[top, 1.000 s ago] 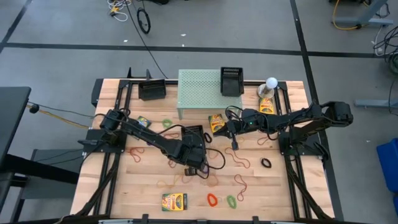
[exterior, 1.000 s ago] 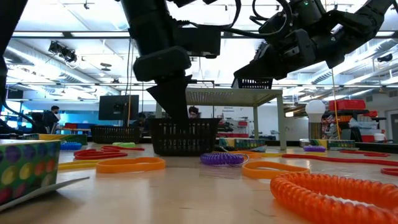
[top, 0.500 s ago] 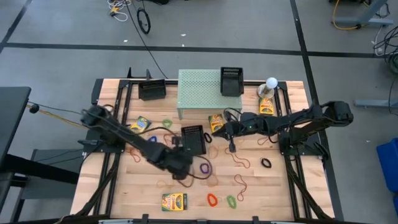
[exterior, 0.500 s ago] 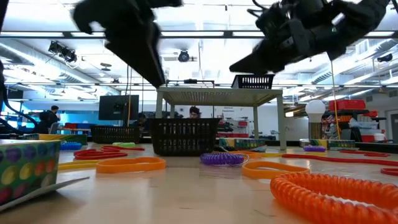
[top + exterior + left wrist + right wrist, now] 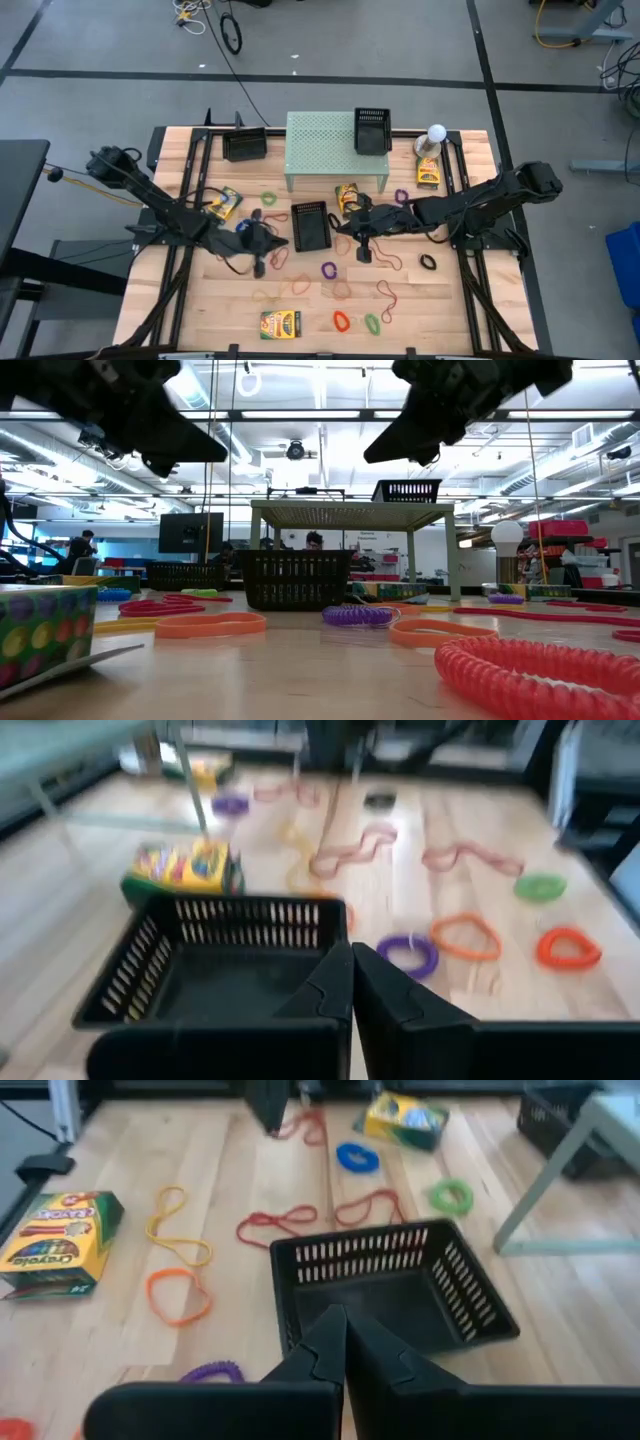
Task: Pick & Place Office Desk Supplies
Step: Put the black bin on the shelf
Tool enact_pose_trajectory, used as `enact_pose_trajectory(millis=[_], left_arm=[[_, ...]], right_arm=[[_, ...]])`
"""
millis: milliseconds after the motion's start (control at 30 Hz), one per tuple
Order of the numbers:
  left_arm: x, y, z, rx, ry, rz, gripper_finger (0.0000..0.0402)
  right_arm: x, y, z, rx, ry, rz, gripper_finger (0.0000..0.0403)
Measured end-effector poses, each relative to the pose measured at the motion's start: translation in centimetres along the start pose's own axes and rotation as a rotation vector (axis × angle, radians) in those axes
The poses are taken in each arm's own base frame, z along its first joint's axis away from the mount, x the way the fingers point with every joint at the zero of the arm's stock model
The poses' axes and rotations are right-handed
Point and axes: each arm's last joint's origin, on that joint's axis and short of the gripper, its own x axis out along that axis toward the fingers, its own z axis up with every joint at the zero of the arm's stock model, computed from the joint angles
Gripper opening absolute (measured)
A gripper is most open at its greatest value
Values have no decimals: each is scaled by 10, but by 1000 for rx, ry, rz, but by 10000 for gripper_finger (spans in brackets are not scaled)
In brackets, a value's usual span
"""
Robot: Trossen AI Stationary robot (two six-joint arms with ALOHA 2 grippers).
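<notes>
A box (image 5: 280, 324) is seen by the near edge of the desk, with red, orange and green bands (image 5: 341, 321) beside it. More bands are spread over the middle, and a purple one (image 5: 328, 270) lies just near of the basket (image 5: 309, 226). Nothing is in the basket yet.

The left gripper (image 5: 262, 257) is held over the desk to the left of the basket, fingers (image 5: 330, 990) shut together on nothing. The right gripper (image 5: 364, 247) is held to the right of it, fingers (image 5: 330, 1340) shut on nothing too.

A second ago the left gripper was right by the basket; now it has pulled back to the left. The right gripper has come closer to the basket.

The basket could be bumped if both grippers are brought low beside it. Thin bands could slip out of the fingers.

Two more boxes (image 5: 350, 196) lie farther back, by the stand (image 5: 320, 145).
</notes>
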Motion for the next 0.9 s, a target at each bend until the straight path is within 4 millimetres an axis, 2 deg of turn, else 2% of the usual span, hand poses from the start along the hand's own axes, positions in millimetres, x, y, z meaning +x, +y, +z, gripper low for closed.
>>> enact_pose_trajectory(millis=[233, 400, 533, 733, 900], left_arm=[[-20, 39, -24, -58, -276, 24, 8], [-31, 60, -33, -30, -364, 87, 11], [-30, 67, -32, -17, -375, 131, 13], [-27, 70, -33, -4, -351, 170, 13], [-27, 70, -35, -2, -334, 173, 13]], right_arm=[[26, 12, 21, 65, 180, -34, 23], [51, 20, 41, 63, 305, -47, 62], [72, 28, 52, 28, 379, -56, 105], [108, 44, 51, -103, 465, -34, 156], [126, 51, 38, -165, 541, -18, 155]])
